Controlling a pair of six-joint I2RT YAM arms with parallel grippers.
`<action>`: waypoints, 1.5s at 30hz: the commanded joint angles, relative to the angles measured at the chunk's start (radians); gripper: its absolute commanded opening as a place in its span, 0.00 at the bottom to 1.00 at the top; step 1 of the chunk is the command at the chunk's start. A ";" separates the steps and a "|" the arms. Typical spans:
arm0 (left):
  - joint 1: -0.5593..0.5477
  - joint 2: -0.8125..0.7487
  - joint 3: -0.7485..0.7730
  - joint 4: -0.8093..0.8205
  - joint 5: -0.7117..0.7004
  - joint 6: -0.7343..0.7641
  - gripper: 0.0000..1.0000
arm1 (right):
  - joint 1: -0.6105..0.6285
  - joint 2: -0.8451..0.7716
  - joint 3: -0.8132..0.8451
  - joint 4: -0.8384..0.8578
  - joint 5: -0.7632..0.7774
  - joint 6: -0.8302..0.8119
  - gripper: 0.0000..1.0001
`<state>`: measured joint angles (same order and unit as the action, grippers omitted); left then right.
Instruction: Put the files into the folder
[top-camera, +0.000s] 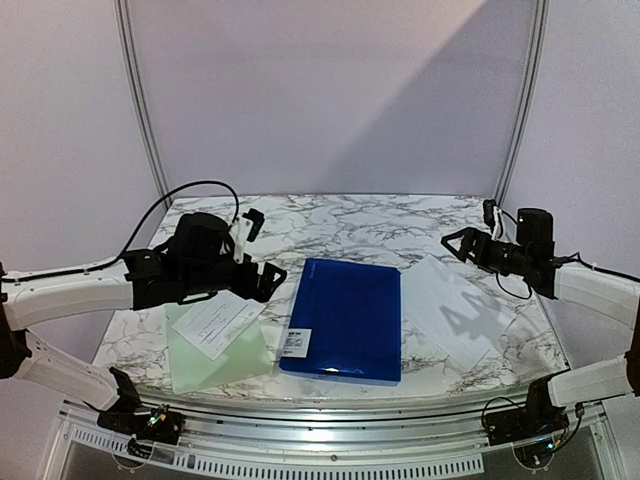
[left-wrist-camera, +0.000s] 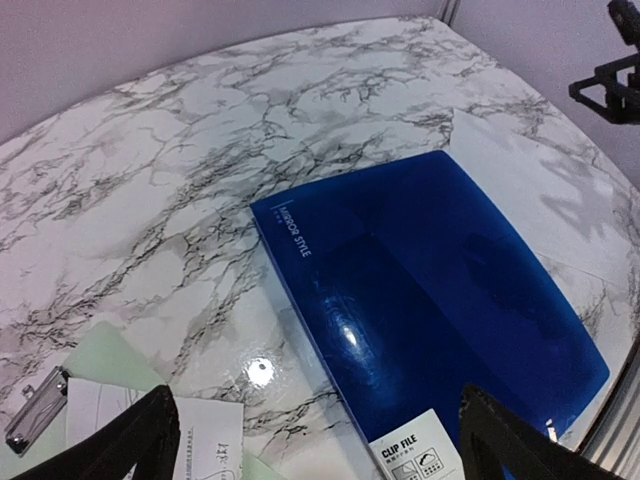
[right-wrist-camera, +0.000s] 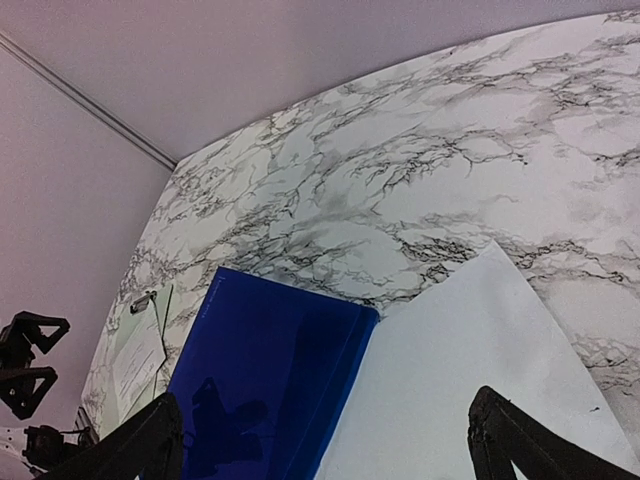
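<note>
1. The task looked to be at its opening step. The blue folder (top-camera: 345, 315) lay shut and flat at the middle of the marble table (top-camera: 330, 225), with its barcode sticker (top-camera: 297, 343) at the near left corner, and neither paper was in it yet.
2. The left gripper (top-camera: 268, 281) hung above the table with its fingers spread wide and nothing between them. It sat just left of the folder's far left corner.
3. The small slip (top-camera: 218, 325) with printed lines lay just near of that gripper, resting on a pale green clipboard (top-camera: 225, 358) to the left of the folder. Whether the clip pinned the slip could not be told.
4. The right gripper (top-camera: 452, 247) was also wide open and empty, and hovered at the far right.
5. The large sheet (top-camera: 460, 310) lay flat on the right. Its left edge was just beside the folder's right edge, below and near of the right gripper's fingers.
6. The next move probably called for raising the folder's cover. A finger would have to get under a thin, glossy edge while the other arm held the folder from sliding. The flat sheets would then need an edge lifted before they could be pinched.
</note>
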<state>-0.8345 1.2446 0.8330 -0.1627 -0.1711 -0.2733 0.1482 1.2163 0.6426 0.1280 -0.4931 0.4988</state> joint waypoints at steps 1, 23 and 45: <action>-0.049 0.017 -0.034 0.034 0.004 0.012 0.97 | -0.010 -0.001 0.005 -0.065 -0.002 0.019 0.99; -0.202 0.045 -0.110 0.045 -0.095 -0.013 0.97 | 0.132 0.148 -0.063 0.041 -0.263 0.109 0.99; -0.287 0.086 -0.129 0.146 -0.095 0.058 0.98 | 0.288 0.376 -0.125 0.354 -0.298 0.322 0.99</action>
<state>-1.0966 1.3155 0.7040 -0.0387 -0.2562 -0.2340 0.4210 1.5600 0.5388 0.4118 -0.7815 0.7757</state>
